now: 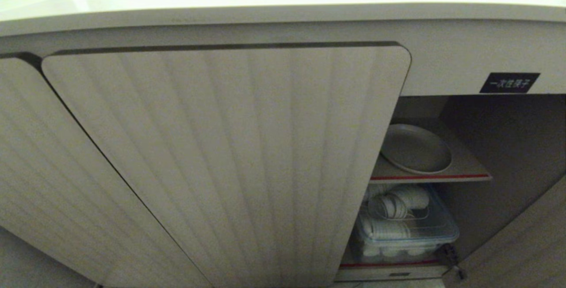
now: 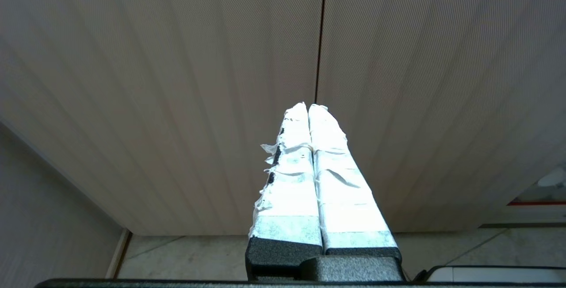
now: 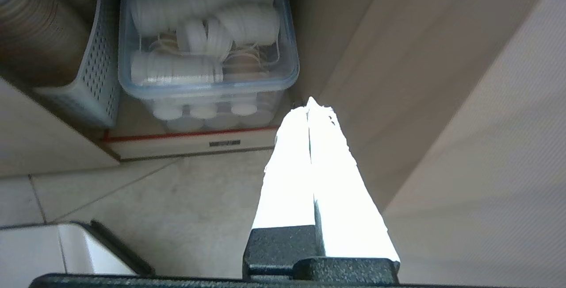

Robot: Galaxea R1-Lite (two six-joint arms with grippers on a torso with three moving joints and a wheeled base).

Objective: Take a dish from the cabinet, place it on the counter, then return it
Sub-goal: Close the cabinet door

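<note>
Head view: the dish (image 1: pixel 415 148) sits on the cabinet's (image 1: pixel 230 155) upper shelf (image 1: pixel 431 176), bench (image 1: pixel 283 0) above. Left wrist: left tool (image 2: pixel 308 107) pinched closed, empty, facing closed doors. Right wrist: right tool (image 3: pixel 310 102) closed, empty, low near the plastic bin (image 3: pixel 208 58). Likely pre-grasp: it must rise and open.

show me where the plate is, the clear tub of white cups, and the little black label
plate (image 1: pixel 415 148): head view, middle of its shallow well.
clear tub (image 3: pixel 208 91): right wrist view, front rim.
black label (image 1: pixel 509 82): head view, centre of the white characters.
</note>
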